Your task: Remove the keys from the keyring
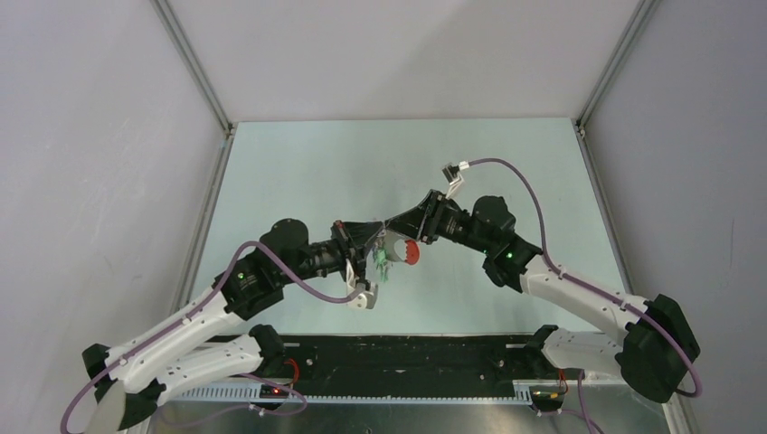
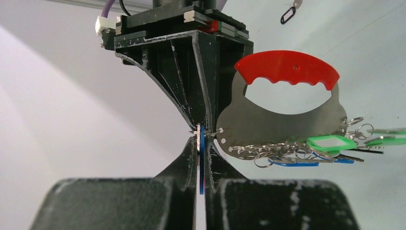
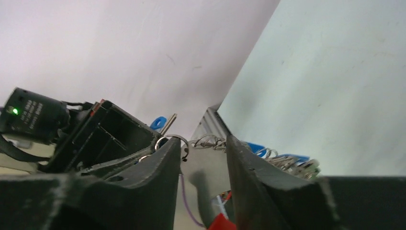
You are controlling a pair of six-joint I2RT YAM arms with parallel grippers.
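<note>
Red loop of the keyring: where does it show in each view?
Top external: red loop at picture centre.
Left wrist: red loop upper right, arched.
Right wrist: red loop, a sliver at the bottom edge.
Shared landmark: the keys bunched beside it.

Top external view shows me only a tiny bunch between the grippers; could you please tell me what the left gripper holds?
Observer: The left gripper is shut on a thin blue tag, edge-on in its wrist view.
Operator: Thanks. Is the right gripper clamped too?
Observer: No, the right gripper has its jaws apart, a small split ring at one fingertip.
Operator: And the keyring?
Observer: The keyring sits beside that tag, red grip at the top of the left wrist view, green tags along its lower edge.
</note>
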